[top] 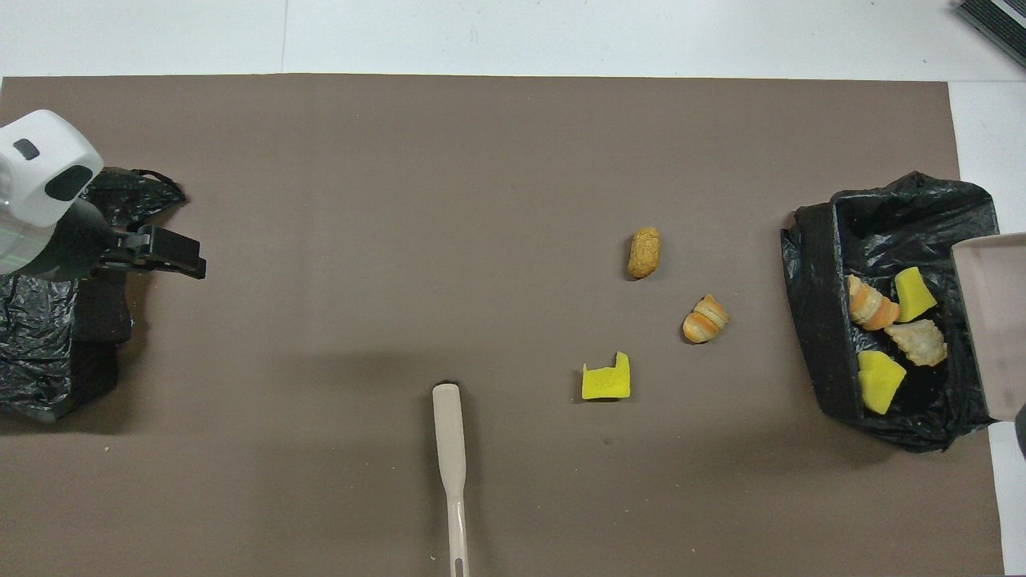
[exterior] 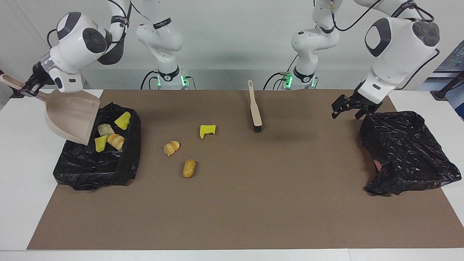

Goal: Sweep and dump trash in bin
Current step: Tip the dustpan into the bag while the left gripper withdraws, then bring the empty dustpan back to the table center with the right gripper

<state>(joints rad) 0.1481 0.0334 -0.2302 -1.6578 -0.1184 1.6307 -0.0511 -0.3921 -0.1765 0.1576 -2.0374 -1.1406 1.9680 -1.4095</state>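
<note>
The right gripper (exterior: 22, 88), clamped on a tilted dustpan (exterior: 70, 117), holds it over the bin (exterior: 119, 170), where four scraps (exterior: 108, 136) lie; three more (exterior: 188, 152) sit on the mat beside it. The left gripper (exterior: 351, 108) hangs open, empty, by a crumpled bag (exterior: 406, 152). With the brush (exterior: 255, 108) lying unused, the loose pieces risk being left behind or scattered.

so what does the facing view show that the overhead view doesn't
Only the facing view: the right claw shut on the handle of the tilted dustpan over the bin, plus both arms' bases.

Only the overhead view: a dark object at the table's corner.

Both: four trash pieces in the bin, the yellow sponge, striped bread and brown lump on the mat, the brush, the other bag, and the open left claw by it.
</note>
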